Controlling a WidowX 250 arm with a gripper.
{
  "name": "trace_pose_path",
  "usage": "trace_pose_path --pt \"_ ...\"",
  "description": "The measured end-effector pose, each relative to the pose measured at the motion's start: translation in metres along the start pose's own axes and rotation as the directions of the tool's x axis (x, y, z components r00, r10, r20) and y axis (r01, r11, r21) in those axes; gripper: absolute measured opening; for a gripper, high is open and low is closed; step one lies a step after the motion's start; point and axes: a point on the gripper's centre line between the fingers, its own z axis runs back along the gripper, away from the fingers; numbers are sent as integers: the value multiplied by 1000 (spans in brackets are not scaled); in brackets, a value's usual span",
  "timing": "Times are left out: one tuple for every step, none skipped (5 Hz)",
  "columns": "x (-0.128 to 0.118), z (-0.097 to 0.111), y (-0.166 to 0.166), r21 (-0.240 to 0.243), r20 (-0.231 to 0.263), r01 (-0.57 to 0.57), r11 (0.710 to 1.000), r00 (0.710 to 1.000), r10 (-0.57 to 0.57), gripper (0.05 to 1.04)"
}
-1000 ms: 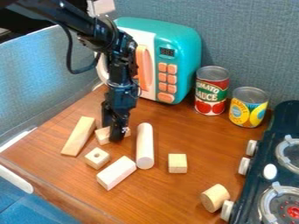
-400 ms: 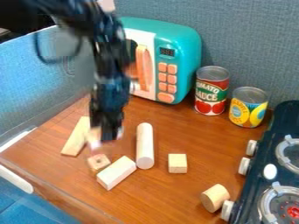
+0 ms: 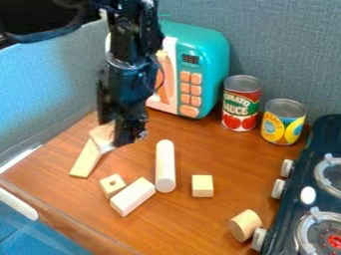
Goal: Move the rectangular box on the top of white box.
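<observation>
The gripper (image 3: 118,133) is at the left of the work surface, shut on a rectangular wooden block (image 3: 102,136). That block hangs tilted at the upper end of a long flat wooden piece (image 3: 86,160) and hides part of it; whether the two touch, I cannot tell. In front of the gripper, a pale, nearly white rectangular block (image 3: 132,196) lies on the table. A small block with a hole (image 3: 112,185) sits just to its upper left.
A pale cylinder (image 3: 165,166) lies right of the gripper, with a small cube (image 3: 202,186) and a short cylinder (image 3: 245,225) farther right. Behind stand a teal toy microwave (image 3: 212,64) and two cans (image 3: 242,103). A toy stove (image 3: 309,199) borders the right side.
The gripper has come up from the table and a little left, carrying the rectangular wooden block. The small block with the hole has shifted slightly toward the front and turned.
</observation>
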Motion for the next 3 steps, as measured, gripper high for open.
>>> trace_pose_path --pt "4 -22 -13 -33 -69 3 999 998 -5 562" --pt "3 -53 -22 -92 -172 -109 990 981 92 562" --pt "1 -68 -18 -152 -211 -172 973 968 139 562"
